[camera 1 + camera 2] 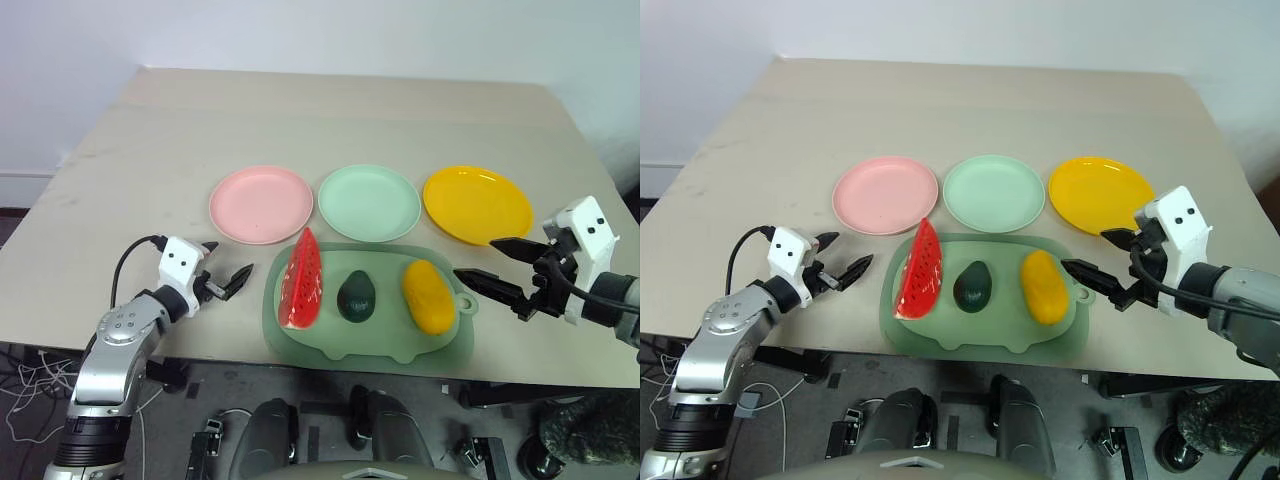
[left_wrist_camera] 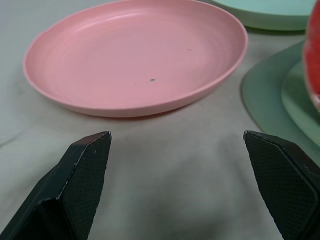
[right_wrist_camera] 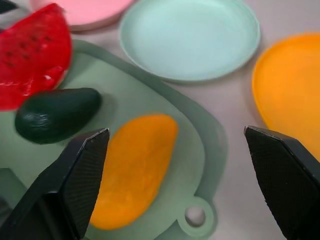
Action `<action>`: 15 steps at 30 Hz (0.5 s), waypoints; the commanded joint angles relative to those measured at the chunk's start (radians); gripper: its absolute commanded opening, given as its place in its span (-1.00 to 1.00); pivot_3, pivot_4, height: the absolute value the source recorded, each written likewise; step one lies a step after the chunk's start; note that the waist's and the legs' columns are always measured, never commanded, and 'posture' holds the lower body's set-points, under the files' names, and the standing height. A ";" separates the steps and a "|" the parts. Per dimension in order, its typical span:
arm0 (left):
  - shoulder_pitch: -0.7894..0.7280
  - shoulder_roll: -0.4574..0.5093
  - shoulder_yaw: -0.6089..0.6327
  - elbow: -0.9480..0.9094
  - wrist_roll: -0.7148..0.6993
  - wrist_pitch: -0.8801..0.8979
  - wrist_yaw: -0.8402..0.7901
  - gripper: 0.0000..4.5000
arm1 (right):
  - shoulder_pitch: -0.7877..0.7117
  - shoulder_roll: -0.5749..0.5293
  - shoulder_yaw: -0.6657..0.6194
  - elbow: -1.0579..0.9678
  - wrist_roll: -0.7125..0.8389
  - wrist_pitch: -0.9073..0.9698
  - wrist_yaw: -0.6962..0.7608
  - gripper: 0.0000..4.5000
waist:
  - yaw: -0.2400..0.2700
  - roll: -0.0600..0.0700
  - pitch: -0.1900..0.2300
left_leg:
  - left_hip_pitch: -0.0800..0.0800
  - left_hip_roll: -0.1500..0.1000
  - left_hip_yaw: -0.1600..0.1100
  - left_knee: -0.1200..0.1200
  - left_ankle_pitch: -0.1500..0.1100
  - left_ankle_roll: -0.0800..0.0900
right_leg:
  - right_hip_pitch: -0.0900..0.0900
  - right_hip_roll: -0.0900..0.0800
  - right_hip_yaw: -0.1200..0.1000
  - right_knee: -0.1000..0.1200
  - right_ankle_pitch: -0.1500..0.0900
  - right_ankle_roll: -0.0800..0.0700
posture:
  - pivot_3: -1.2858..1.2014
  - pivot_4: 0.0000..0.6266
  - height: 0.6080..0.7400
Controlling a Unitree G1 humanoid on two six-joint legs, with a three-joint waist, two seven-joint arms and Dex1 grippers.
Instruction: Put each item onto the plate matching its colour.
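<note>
Three toy foods lie side by side on a large green tray [image 1: 388, 342] near the table's front edge: a red watermelon wedge [image 1: 302, 281], a dark green avocado [image 1: 357, 296] and a yellow mango [image 1: 428, 296]. Behind the tray stand a pink plate [image 1: 261, 203], a mint green plate [image 1: 369, 202] and a yellow-orange plate [image 1: 477, 203], all bare. My left gripper [image 1: 226, 262] is open, low over the table left of the tray, facing the pink plate [image 2: 135, 55]. My right gripper [image 1: 476, 257] is open just right of the tray, looking at the mango [image 3: 132, 167].
The tray has a small tab with a hole [image 1: 465, 301] on its right side, close to my right gripper. The beige table [image 1: 330, 120] stretches far behind the plates. Its front edge runs just below the tray.
</note>
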 commanded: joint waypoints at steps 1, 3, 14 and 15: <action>0.017 -0.003 0.006 -0.067 -0.002 -0.008 0.013 0.98 | -0.065 0.025 0.034 0.001 0.092 0.089 -0.075 1.00 | 0.000 0.000 0.000 | -0.001 0.000 0.000 0.000 0.000 0.000 | 0.000 0.000 0.000 0.000 0.000 0.000 | 0.03 -0.52 1.00; 0.031 -0.006 0.006 -0.084 -0.003 -0.005 0.019 0.98 | -0.095 0.047 0.053 0.019 0.114 0.124 -0.113 1.00 | 0.000 0.000 0.000 | -0.001 0.000 0.000 0.000 0.000 0.000 | 0.000 0.000 0.000 0.000 0.001 0.002 | 0.03 -0.52 1.00; 0.069 -0.020 0.001 -0.142 0.002 0.013 0.059 0.98 | -0.199 0.150 0.185 0.066 0.204 0.230 -0.298 1.00 | -0.001 0.000 0.000 | -0.002 0.000 0.000 0.000 0.000 0.000 | -0.001 0.000 0.000 0.000 0.002 0.003 | 0.03 -0.52 1.00; 0.070 -0.023 0.001 -0.146 0.000 0.016 0.062 0.98 | -0.200 0.159 0.204 0.070 0.194 0.232 -0.310 1.00 | -0.001 0.000 0.000 | -0.002 0.000 0.000 0.000 0.000 0.000 | -0.001 0.000 0.000 0.000 0.002 0.003 | 0.03 -0.52 1.00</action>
